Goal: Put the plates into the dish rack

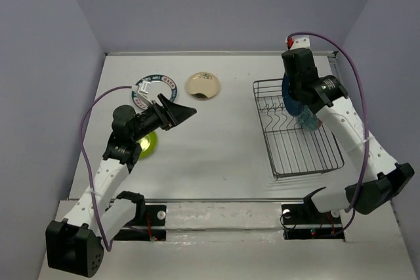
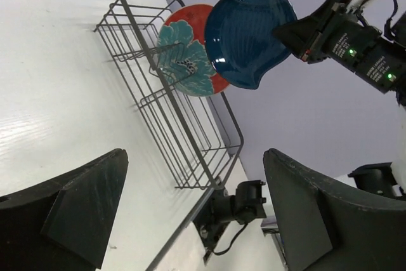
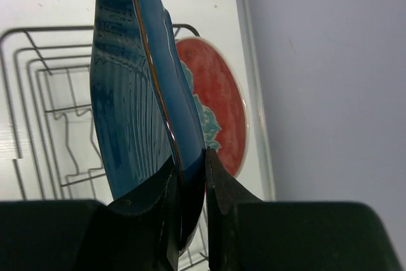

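My right gripper is shut on the upper rim of the dark blue leaf-shaped plate, holding it on edge over the far end of the dish rack. Just in front of it, a red-and-teal plate stands upright in the rack. From the left wrist view the blue plate hangs above the rack, overlapping the red-and-teal plate. My left gripper is open and holds nothing, left of centre. A lime green plate, a white lettered-rim plate and a gold plate lie flat on the table.
The lime green plate is partly covered by my left arm. The white and gold plates sit near the back wall. Purple walls close in the table on three sides. The right arm's base shows beyond the rack's near end.
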You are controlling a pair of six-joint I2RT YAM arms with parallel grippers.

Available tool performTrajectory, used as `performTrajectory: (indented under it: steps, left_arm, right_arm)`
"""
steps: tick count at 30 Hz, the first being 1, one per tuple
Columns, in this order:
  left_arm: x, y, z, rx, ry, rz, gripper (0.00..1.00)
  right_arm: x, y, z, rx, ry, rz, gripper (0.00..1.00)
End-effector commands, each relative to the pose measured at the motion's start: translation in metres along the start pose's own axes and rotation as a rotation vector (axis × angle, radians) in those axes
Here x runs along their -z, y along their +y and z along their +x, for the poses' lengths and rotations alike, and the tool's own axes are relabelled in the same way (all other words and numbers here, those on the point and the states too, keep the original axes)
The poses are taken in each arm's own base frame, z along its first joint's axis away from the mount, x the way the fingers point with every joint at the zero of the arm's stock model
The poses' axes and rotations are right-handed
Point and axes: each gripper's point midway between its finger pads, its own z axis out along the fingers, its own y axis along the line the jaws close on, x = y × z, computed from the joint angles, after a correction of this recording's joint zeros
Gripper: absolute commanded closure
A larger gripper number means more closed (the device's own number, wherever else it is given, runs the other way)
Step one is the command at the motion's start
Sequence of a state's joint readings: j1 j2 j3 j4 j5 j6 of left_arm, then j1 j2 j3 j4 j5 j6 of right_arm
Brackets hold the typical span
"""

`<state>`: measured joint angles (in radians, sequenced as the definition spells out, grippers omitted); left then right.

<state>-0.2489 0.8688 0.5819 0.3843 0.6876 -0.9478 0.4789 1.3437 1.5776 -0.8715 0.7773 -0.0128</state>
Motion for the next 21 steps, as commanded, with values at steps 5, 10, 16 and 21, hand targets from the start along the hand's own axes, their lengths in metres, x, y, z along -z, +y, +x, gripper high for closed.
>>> performTrajectory:
  steps: [5, 10, 16, 21]
  left_arm:
    - [0.016, 0.016, -0.022, -0.322, -0.06, -0.149, 0.01]
    - [0.023, 0.034, -0.019, -0.373, -0.067, -0.219, 0.01]
    - [0.027, 0.036, -0.017, -0.4, -0.063, -0.23, 0.01]
    - [0.027, 0.036, -0.015, -0.402, -0.058, -0.229, 0.01]
  right_arm:
    - [-0.021, -0.042, -0.014, 0.071, 0.018, 0.152, 0.93]
    - [-0.043, -0.043, -0.003, 0.144, 0.084, 0.187, 0.93]
    - [-0.063, -0.024, 0.005, 0.195, 0.118, 0.157, 0.93]
    - [-0.075, -0.014, 0.017, 0.242, 0.148, 0.146, 0.93]
